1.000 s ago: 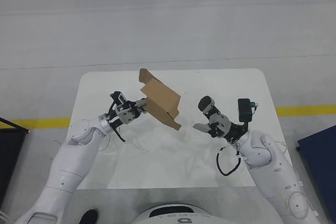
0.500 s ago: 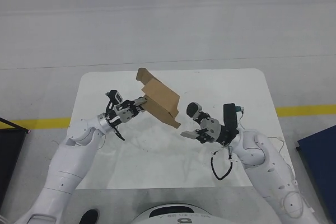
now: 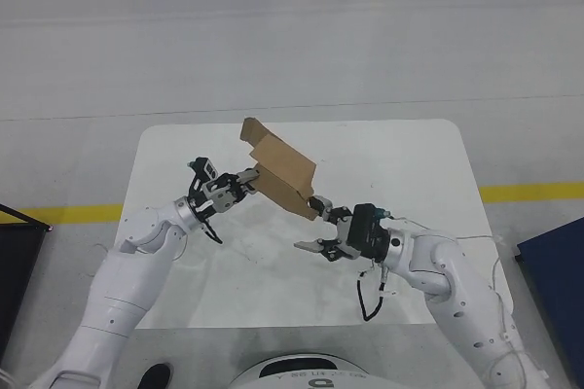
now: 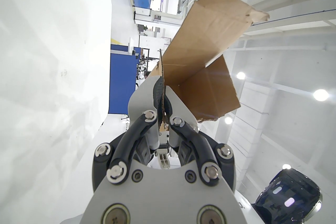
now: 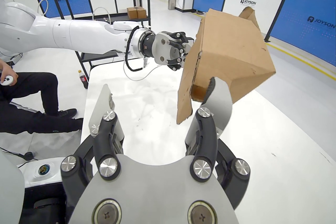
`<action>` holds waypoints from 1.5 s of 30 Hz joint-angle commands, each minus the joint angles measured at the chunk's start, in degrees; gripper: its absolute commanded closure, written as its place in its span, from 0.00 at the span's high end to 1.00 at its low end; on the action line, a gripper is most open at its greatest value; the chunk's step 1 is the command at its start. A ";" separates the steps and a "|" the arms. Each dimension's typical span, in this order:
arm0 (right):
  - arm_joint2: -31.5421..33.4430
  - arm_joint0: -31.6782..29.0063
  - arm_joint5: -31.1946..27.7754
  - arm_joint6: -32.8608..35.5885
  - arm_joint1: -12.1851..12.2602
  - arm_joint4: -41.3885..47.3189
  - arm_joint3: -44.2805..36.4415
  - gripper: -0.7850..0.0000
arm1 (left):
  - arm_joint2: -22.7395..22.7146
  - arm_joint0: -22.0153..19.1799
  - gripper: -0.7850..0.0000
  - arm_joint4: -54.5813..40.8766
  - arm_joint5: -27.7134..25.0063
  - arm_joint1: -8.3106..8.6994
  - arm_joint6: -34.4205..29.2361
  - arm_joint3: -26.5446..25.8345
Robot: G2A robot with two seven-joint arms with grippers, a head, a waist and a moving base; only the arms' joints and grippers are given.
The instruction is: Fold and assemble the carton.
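Observation:
A brown carton (image 3: 283,171), partly unfolded with loose flaps, hangs tilted above the white table (image 3: 409,165). My left gripper (image 3: 243,183) is shut on a flap edge at the carton's left side; the left wrist view has the cardboard (image 4: 202,57) pinched between its pads (image 4: 159,89). My right gripper (image 3: 313,227) stands open at the carton's lower right corner. In the right wrist view one of its fingers (image 5: 219,93) lies against the underside of the carton (image 5: 228,51) beside a hanging flap (image 5: 187,88), while the other finger (image 5: 103,101) is apart over the table.
The table's (image 5: 147,104) front half lies below the right arm. A black rack (image 5: 86,25) and a small bottle (image 5: 83,78) stand on the floor off the table's left side. Blue partition panels (image 5: 302,20) line the room behind.
My right arm has swung left across the table, bringing its open gripper up to the carton's lower corner. The left gripper and carton have barely shifted.

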 commanded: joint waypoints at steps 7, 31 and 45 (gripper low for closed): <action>-1.34 0.25 0.76 -1.12 0.02 -1.06 0.35 0.55 | 0.84 0.15 0.00 0.18 0.14 -0.18 -0.98 0.46; 0.94 2.31 -8.52 -2.15 1.08 12.89 5.63 0.25 | 3.06 -0.52 0.00 -7.14 2.17 -0.90 -11.76 2.81; 1.27 3.20 -4.99 -1.38 1.21 14.61 7.41 0.21 | 3.15 -0.69 0.00 -7.17 1.28 -1.00 -13.46 3.24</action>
